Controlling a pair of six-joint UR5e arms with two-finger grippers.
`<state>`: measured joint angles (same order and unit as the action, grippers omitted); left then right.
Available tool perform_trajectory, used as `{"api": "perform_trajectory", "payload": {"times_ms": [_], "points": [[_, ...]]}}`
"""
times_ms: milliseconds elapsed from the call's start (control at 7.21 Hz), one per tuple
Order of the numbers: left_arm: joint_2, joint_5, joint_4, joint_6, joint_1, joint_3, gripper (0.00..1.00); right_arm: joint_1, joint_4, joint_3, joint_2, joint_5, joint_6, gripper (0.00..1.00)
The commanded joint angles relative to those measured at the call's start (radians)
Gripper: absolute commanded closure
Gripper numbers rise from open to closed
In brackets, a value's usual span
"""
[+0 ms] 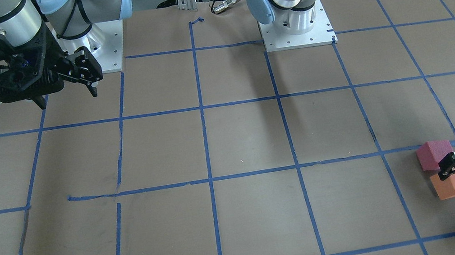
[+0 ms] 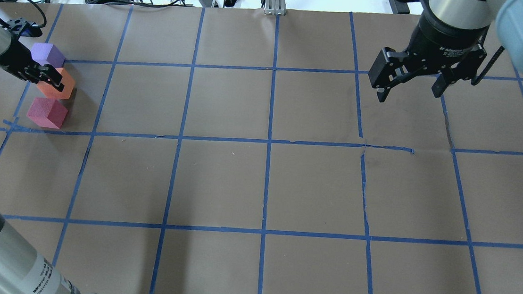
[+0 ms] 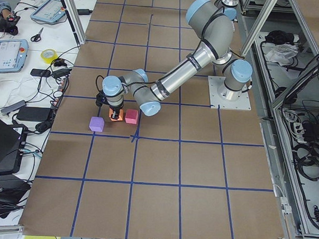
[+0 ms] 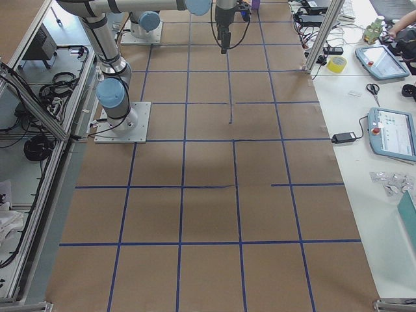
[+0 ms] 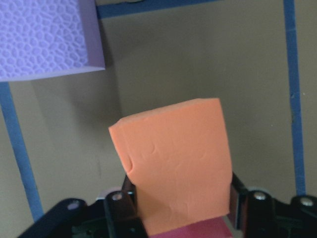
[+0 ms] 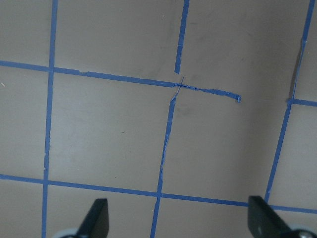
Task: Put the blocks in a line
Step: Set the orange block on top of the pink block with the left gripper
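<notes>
Two jaws of the left gripper (image 5: 181, 198) are seen clamped on the orange block (image 5: 176, 168), which is gripped high on its sides and sits slightly skewed between them. Whether it is lifted off the table (image 2: 267, 185) or resting on it cannot be told. The pinkish red block (image 2: 47, 112) is found just beside it on one side, and the purple block (image 2: 48, 54) near it on the other, so a rough row is already formed near the table's left edge. A twist or slip of the soft foam is judged possible, given the shallow, skewed hold. Either neighbour could also be nudged out of line if the block is set down crooked or the jaws are spread close by. The right gripper (image 2: 411, 86) is held wide apart and empty, well away.
</notes>
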<state>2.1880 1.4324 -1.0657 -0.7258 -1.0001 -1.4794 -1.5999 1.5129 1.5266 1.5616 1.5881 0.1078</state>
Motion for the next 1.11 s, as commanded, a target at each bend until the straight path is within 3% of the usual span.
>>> {"api": "perform_trajectory", "payload": {"times_ms": [0, 139, 277, 555, 832, 971], "points": [[0.006, -0.001, 0.001, -0.006, 0.0, -0.007, 0.5, 0.002, 0.01, 0.001, -0.003, -0.001, -0.003, 0.0], [0.009, 0.006, 0.007, -0.036, 0.0, -0.007, 0.27, 0.0, 0.01, 0.0, 0.0, -0.01, -0.003, 0.0], [0.01, 0.011, 0.03, -0.111, 0.001, -0.002, 0.19, 0.0, 0.01, 0.0, 0.0, -0.013, -0.003, 0.0], [0.009, 0.031, 0.035, -0.136, 0.001, -0.022, 0.17, 0.0, 0.006, 0.001, 0.001, -0.004, -0.003, 0.0], [-0.025, 0.033, 0.018, -0.129, -0.008, -0.012, 0.0, 0.0, 0.007, 0.001, 0.001, -0.002, 0.0, 0.0], [-0.072, 0.039, -0.044, -0.126, -0.038, -0.019, 0.0, 0.0, 0.007, 0.001, 0.001, 0.001, 0.007, 0.0]]}}
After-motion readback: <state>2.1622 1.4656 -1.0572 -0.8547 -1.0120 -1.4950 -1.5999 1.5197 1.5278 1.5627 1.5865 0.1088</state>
